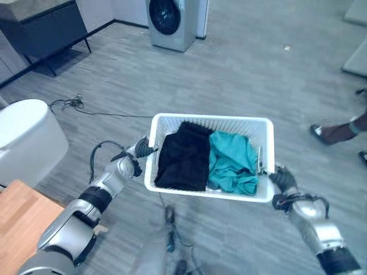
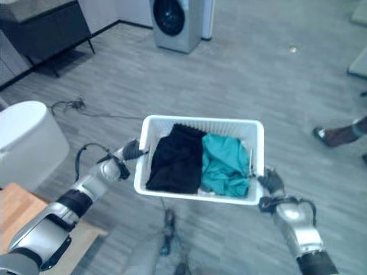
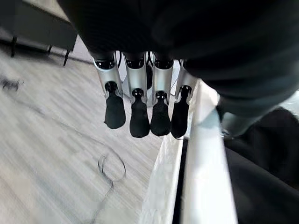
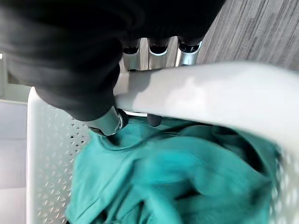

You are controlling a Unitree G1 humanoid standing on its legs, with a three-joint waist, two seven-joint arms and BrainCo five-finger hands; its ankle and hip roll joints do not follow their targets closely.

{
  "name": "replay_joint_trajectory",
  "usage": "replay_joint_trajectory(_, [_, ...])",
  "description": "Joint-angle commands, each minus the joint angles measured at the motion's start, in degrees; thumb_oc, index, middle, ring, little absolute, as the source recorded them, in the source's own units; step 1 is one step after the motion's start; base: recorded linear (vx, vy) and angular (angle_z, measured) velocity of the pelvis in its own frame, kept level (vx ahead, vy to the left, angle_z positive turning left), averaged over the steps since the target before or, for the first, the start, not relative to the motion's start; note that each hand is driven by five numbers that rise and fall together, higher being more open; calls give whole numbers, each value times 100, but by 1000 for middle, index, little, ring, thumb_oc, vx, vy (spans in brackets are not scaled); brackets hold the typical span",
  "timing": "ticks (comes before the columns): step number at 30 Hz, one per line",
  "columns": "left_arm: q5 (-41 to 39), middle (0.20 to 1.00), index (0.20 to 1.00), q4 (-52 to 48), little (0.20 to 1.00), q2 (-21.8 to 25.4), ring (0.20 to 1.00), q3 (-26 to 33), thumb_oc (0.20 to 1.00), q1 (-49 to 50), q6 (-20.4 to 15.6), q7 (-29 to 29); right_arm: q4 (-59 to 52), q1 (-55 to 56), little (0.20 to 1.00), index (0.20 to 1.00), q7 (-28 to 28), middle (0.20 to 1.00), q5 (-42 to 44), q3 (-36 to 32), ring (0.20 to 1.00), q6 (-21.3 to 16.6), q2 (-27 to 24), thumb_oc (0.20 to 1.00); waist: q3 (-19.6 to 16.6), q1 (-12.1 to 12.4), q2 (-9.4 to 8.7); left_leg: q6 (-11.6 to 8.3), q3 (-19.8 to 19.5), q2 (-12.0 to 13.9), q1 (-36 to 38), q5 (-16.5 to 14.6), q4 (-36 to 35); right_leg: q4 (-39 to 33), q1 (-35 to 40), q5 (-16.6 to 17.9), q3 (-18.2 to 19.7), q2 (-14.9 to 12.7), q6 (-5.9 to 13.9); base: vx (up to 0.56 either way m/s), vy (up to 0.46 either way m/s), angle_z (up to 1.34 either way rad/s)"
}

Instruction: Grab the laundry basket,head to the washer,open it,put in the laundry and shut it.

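A white laundry basket (image 1: 212, 118) hangs above the floor between my two hands. In it lie a black garment (image 1: 183, 157) on the left and a teal garment (image 1: 232, 160) on the right. My left hand (image 1: 137, 150) is at the left rim (image 3: 205, 154), its fingers (image 3: 140, 119) straight down the outside and its thumb hooked over to the inside. My right hand (image 1: 282, 179) grips the right rim (image 4: 210, 93), fingers under it and thumb (image 4: 105, 119) inside against the teal cloth (image 4: 177, 177). The silver washer (image 1: 171, 20) stands far ahead, door shut.
A dark cabinet (image 1: 46, 26) stands at the far left. A white rounded object (image 1: 26, 137) and a wooden surface (image 1: 20, 215) are close on my left. A cable (image 1: 71, 104) lies on the floor. A person's foot (image 1: 332, 133) shows at the right.
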Motion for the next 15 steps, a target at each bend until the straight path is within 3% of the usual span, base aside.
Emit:
replay_joint_trajectory(1, [-47, 200, 200, -346, 200, -318, 200, 180, 200, -1034, -382, 120, -1034, -690, 200, 200, 486, 200, 26, -31, 200, -679, -21, 200, -257, 45, -462, 8, 200, 386, 988, 542, -40, -996, 404, 863, 1353, -411, 684, 617, 106, -49])
replay_joint_trajectory(2, [-16, 200, 200, -391, 200, -262, 200, 228, 200, -912, -429, 103, -1071, -652, 200, 200, 535, 200, 14, -35, 200, -677, 54, 200, -423, 98, -499, 71, 275, 375, 1051, 697, 205, -928, 633, 790, 1392, -496, 708, 653, 124, -43])
replay_joint_trajectory(3, [-8, 200, 200, -434, 200, -201, 200, 280, 200, -802, -435, 95, -1104, -606, 200, 200, 575, 200, -28, -43, 200, -662, 112, 200, -527, 143, -583, 115, 319, 339, 1023, 657, 439, -810, 667, 822, 1438, -598, 786, 1050, 234, -15])
replay_joint_trajectory(5, [26, 200, 200, -513, 200, -72, 200, 351, 200, -576, -426, 81, -1042, -557, 200, 200, 636, 200, -203, -33, 200, -646, 308, 200, -651, 175, -786, 349, 569, 145, 1206, 284, 888, 267, 447, 1873, 1496, -910, 1222, 774, 224, 1])
replay_joint_trajectory(8, [-20, 200, 200, -668, 200, 55, 200, 483, 200, -372, -424, 106, -949, -717, 200, 200, 657, 200, -394, 28, 200, -630, 434, 200, -566, 78, -726, 610, 750, 141, 1554, -111, 1013, 1675, -92, 2761, 1499, -1035, 1662, 413, 144, -24])
replay_joint_trajectory(9, [-37, 200, 200, -753, 200, 123, 200, 522, 200, -325, -420, 128, -918, -751, 200, 200, 653, 200, -475, 46, 200, -609, 467, 200, -516, 47, -658, 685, 773, 184, 1688, -190, 1006, 2105, -297, 2859, 1422, -1101, 1710, 342, 123, -9])
replay_joint_trajectory(11, [-91, 200, 200, -853, 200, 197, 200, 677, 200, -244, -394, 173, -846, -816, 200, 200, 633, 200, -546, 68, 200, -602, 581, 200, -417, 4, -542, 784, 837, 251, 2100, -402, 929, 2502, -719, 2694, 1067, -1449, 1689, 356, 115, -18])
replay_joint_trajectory(12, [-105, 200, 200, -895, 200, 225, 200, 731, 200, -246, -384, 178, -872, -791, 200, 200, 642, 200, -521, 24, 200, -612, 591, 200, -387, -29, -495, 780, 785, 276, 2309, -466, 873, 2308, -930, 2440, 922, -1574, 1570, 360, 73, -24])
replay_joint_trajectory(14, [-121, 200, 200, -951, 200, 239, 200, 783, 200, -187, -380, 186, -937, -747, 200, 200, 661, 200, -562, -16, 200, -616, 582, 200, -358, -122, -420, 758, 659, 261, 2524, -541, 826, 1887, -1159, 2042, 909, -1525, 1398, 282, 11, -7])
replay_joint_trajectory(15, [-121, 200, 200, -952, 200, 239, 200, 784, 200, -185, -380, 186, -937, -747, 200, 200, 661, 200, -562, -15, 200, -616, 582, 200, -355, -125, -420, 757, 657, 260, 2527, -542, 827, 1888, -1155, 2040, 906, -1526, 1397, 377, -88, 34])
